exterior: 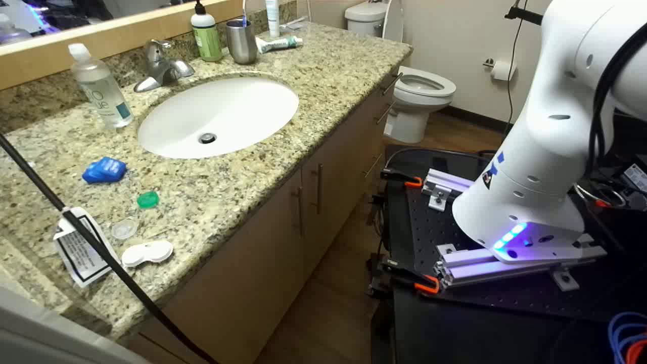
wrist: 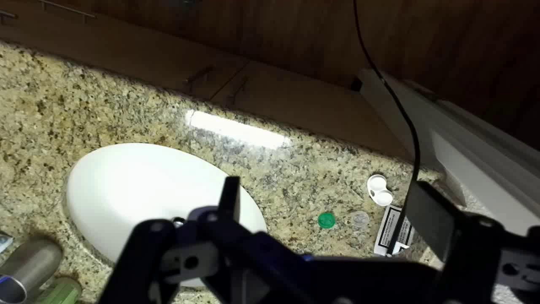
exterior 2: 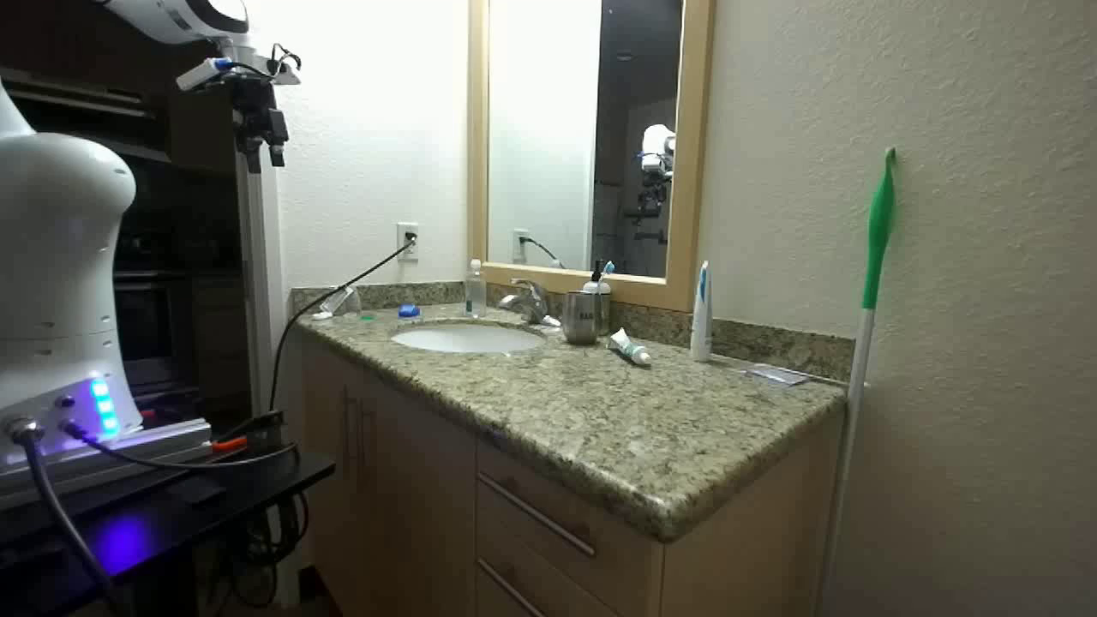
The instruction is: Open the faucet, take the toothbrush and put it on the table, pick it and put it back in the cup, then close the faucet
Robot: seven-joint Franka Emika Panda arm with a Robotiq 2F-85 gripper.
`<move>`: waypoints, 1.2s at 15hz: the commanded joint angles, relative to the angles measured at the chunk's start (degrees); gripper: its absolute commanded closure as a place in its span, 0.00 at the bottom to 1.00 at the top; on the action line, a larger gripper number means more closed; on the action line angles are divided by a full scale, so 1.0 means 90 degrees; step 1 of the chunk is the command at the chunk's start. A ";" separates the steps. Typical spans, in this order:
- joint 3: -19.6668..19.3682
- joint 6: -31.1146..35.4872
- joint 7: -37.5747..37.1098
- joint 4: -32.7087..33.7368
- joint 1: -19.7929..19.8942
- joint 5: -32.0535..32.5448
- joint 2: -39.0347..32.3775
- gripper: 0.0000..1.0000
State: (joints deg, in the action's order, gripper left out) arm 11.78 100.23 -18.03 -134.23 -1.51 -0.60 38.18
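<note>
The chrome faucet [exterior: 160, 65] stands behind the sink in both exterior views [exterior 2: 530, 300]; no water shows in the basin. It is hidden in the wrist view. The grey metal cup [exterior: 242, 44] stands upright on the granite table [exterior: 323, 86], right of the faucet, also in an exterior view [exterior 2: 581, 319] and the wrist view [wrist: 31, 261]. The thin bluish-white toothbrush [exterior 2: 607, 271] stands in the cup, its head above the rim; its top also shows in an exterior view [exterior: 244, 17]. My gripper [exterior 2: 266, 161] is high above the countertop, open and empty, fingers wide apart in the wrist view [wrist: 327, 188].
A clear bottle [exterior: 101, 88] stands left of the faucet, a green soap bottle [exterior: 206, 38] beside the cup. Toothpaste tubes [exterior: 280, 44] lie and stand right of it. A blue object [exterior: 104, 170], green cap [exterior: 148, 199], lens case [exterior: 147, 253] and black cable [exterior: 101, 247] are at the left.
</note>
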 commanded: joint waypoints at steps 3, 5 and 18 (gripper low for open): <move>-0.0034 -0.0010 -0.0021 0.0011 -0.0044 0.0024 -0.0010 0.00; 0.0187 0.1095 -0.0749 -0.0089 0.0381 0.0391 -0.0581 0.00; -0.0768 0.3841 -0.2970 0.0748 0.1339 0.2190 -0.3062 0.00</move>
State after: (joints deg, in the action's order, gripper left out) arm 6.95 135.06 -44.53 -127.65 12.68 18.67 10.71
